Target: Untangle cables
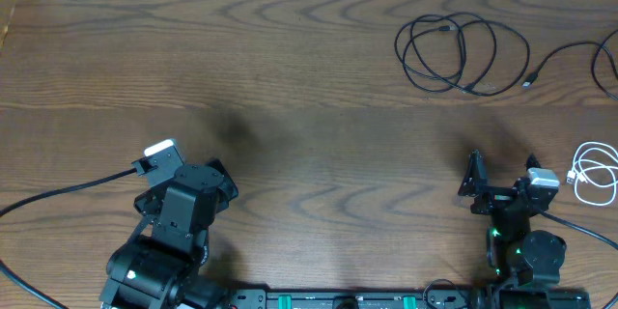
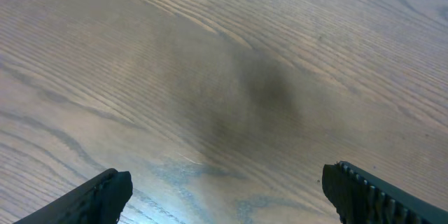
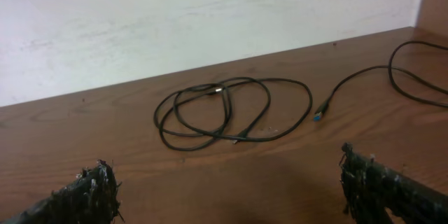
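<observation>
Where the surface (image 1: 290, 58) reaches its far right corner, a black cable (image 1: 462, 53) lies in a loose coil of overlapping loops. Just right of it, a second black cable (image 1: 565, 49) curves off the edge of the view, its plug (image 1: 529, 81) near the coil but apart from it. A white cable (image 1: 597, 172) lies bunched at the right edge, nearer the robot and just beside the right arm; whether it touches the arm I cannot tell. The right fingers (image 3: 388, 192) stand wide apart and hold nothing, facing the coil from well back. The left fingers (image 2: 105, 196) gape as wide over bare wood at the near left, also empty.
</observation>
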Robot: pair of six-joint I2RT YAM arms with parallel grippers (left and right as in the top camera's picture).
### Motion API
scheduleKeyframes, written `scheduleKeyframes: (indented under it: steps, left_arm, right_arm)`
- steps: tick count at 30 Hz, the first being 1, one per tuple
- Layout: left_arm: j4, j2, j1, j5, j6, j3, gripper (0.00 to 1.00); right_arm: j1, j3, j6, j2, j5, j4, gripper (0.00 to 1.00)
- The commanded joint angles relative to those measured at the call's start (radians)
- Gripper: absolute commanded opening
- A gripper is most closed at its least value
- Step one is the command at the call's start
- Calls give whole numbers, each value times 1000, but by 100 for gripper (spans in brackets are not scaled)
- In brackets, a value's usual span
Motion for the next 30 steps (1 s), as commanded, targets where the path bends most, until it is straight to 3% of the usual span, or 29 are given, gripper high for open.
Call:
scheduleKeyframes:
  steps: [1, 14, 24, 30]
  left_arm:
    - [-3, -3, 3, -5, -1, 18, 93]
    - [0, -85, 35, -6, -2, -18, 93]
    - [97, -476, 182, 86, 4, -274, 93]
    - [161, -674, 222, 174, 116, -391, 93]
  right_arm:
    - [-6, -2, 10, -8, 16, -3, 99]
    - [-6, -2, 10, -8, 16, -3, 99]
    - [-6, -2, 10, -8, 16, -3, 99]
    - [-6, -2, 10, -8, 16, -3, 99]
